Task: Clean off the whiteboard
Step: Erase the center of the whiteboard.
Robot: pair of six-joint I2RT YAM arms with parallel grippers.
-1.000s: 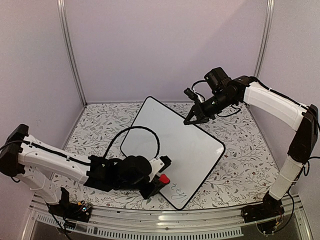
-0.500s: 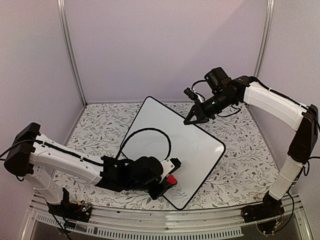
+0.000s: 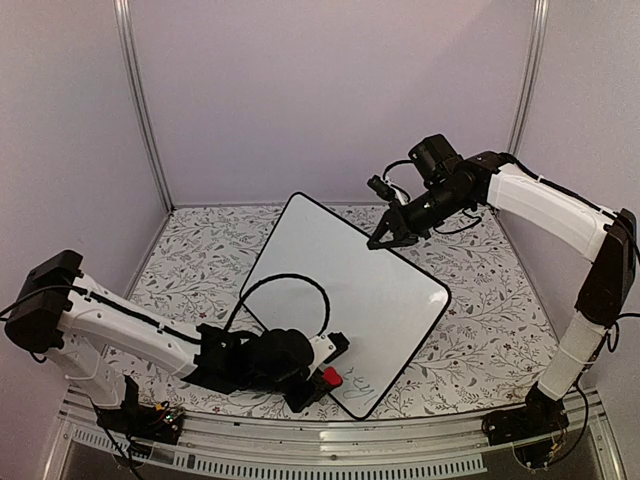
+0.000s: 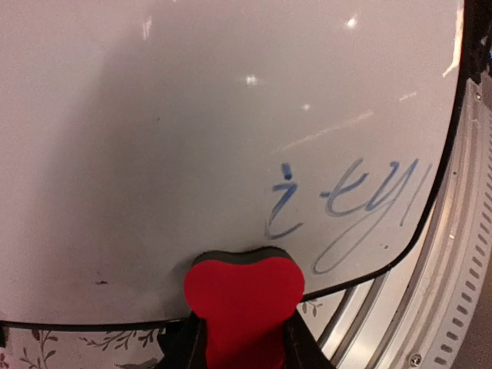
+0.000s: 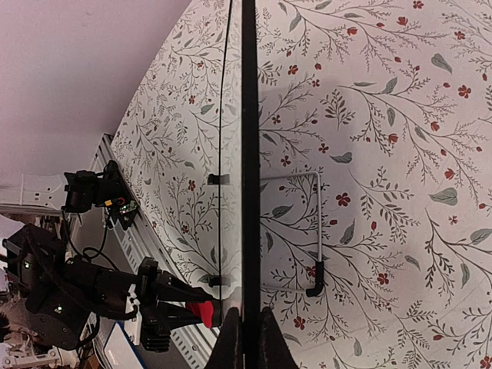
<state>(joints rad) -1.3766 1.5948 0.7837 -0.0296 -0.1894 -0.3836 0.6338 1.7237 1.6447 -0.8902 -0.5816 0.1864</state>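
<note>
Eraser clamped in left gripper | whiteboard rim clamped in right gripper

Left end effector presses red eraser, apparently onto whiteboard.

The overhead camera sits high behind both arm bases, looking down and forward across the bench to the back wall, taking in the whole whiteboard. The left wrist camera hangs close over the board's near corner, facing down past the left pincer at the red eraser. The right wrist camera sights past the right pincer, edge-on along the board's rim toward the bench's near edge; that eraser shows in all three views.
</note>
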